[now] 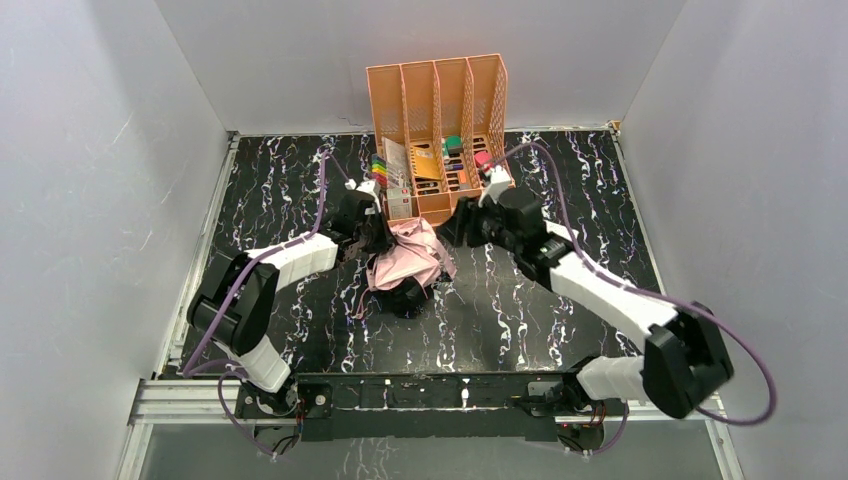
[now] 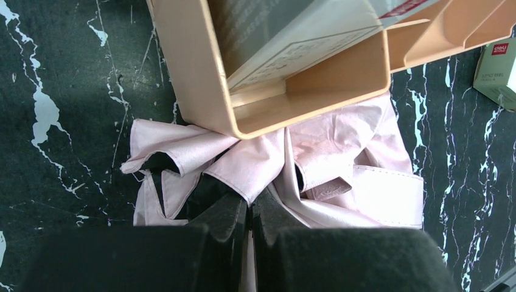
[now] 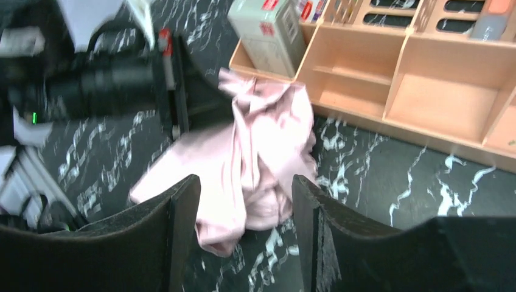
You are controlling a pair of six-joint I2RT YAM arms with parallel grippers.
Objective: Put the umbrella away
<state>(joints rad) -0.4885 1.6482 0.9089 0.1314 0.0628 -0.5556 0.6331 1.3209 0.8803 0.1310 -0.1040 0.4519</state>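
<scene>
– Umbrella (image 1: pixel 408 262): where does it lie?

– Start with the biggest thing. Your black marbled table (image 1: pixel 560 310) carries the orange organiser (image 1: pixel 437 90) at its far edge. The umbrella lies collapsed on the table just in front of the organiser's left end. Its crumpled pale pink fabric is on top, and black shows at the near end. From the left wrist, you can see the pink folds reaching right up to the organiser's front lip.

– And my tools?

– Your left tool (image 2: pixel 249 207) is on the umbrella's left side. Its fingers are pressed almost together, with only a thin slit between them. A fold of pink fabric runs into that slit, so the tool is pinching the cloth. Your right tool (image 3: pixel 243 201) is spread wide and holds nothing. It hangs over the umbrella's right side, with the pink fabric showing between its fingers.

– Anything smaller?

– A white box (image 3: pixel 268 30) stands in the organiser's left front compartment, just beyond the fabric. A flat stitched pink band (image 2: pixel 383 185) lies across the folds.
</scene>
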